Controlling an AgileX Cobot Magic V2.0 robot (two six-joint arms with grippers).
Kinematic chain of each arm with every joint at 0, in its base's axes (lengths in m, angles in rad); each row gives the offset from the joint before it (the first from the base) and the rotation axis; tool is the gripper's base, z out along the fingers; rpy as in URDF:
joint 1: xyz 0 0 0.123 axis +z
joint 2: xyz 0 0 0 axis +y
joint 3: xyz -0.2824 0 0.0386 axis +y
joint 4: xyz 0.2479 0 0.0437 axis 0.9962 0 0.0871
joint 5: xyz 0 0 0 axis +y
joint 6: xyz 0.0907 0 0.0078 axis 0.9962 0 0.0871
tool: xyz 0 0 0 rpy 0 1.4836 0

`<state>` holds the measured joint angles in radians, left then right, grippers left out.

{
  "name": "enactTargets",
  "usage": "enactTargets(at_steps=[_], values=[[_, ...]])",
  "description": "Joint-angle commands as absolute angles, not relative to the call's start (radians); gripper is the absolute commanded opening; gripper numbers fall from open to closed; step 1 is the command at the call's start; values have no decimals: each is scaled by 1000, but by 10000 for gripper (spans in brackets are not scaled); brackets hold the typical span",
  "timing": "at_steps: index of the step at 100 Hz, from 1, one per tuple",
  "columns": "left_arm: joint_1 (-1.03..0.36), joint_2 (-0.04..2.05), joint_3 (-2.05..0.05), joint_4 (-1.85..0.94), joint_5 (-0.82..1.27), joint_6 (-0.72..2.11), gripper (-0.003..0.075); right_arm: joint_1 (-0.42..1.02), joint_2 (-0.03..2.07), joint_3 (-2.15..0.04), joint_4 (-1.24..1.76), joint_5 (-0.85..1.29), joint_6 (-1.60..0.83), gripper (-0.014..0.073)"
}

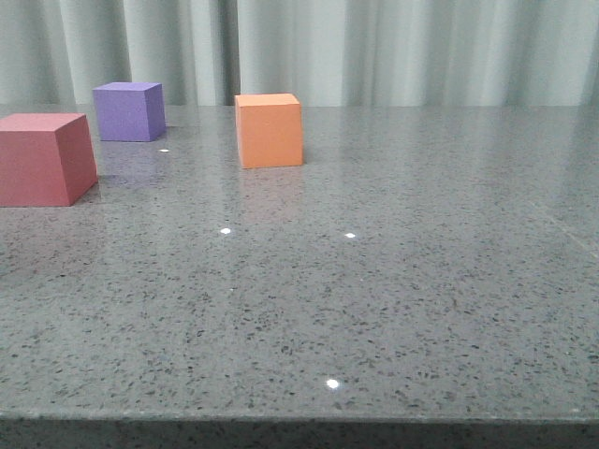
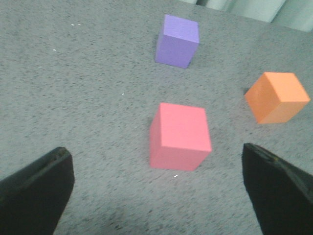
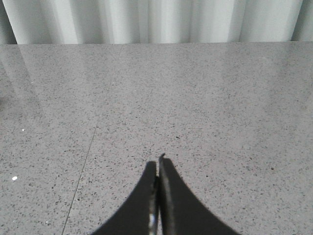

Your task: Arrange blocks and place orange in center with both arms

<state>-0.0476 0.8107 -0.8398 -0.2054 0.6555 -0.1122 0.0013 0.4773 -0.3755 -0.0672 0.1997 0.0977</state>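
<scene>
Three cubes sit on the grey speckled table (image 1: 374, 309). The red cube (image 1: 42, 157) is at the left edge, the purple cube (image 1: 129, 110) behind it, the orange cube (image 1: 269, 130) further right near the middle back. In the left wrist view my left gripper (image 2: 156, 161) is open wide above the table, with the red cube (image 2: 179, 135) just beyond the gap between its fingers, the purple cube (image 2: 177, 40) farther off and the orange cube (image 2: 277, 97) to the side. My right gripper (image 3: 158, 164) is shut and empty over bare table. Neither gripper shows in the front view.
Pale curtains (image 1: 374, 47) hang behind the table's far edge. The table's front edge (image 1: 299, 418) runs along the bottom of the front view. A thin seam (image 3: 88, 156) crosses the tabletop in the right wrist view.
</scene>
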Motion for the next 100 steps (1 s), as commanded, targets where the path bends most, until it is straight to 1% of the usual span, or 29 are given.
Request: enactTargets(at_steps=[1,13,23,58,67,85,100], values=[[-56,863,-917,-258,557,-119,654,-6,477,-401,-70,113,90,-69],[-120,968,-1005,-259,527,-119,652,-6,477,-401,-70,113,90,-69],[-204,1076,-1091,-259,512,-119,651,-6,477,-401,-70,113,90,-69],[-434,1526,-1493,-241,501,-203,651,-6,477,-401,-70,113,90,-69],[-484,1629,-1602,-149,533,-288,651,-6,477,-401,-70,113,90,-69],[-558,1780,-1786,172,667,-506,651,-6,477,-401,-70,113,90,-69],[-593,1835,-1851,220,697,-548,651,-6,477,-401,-70,113,90,-69]])
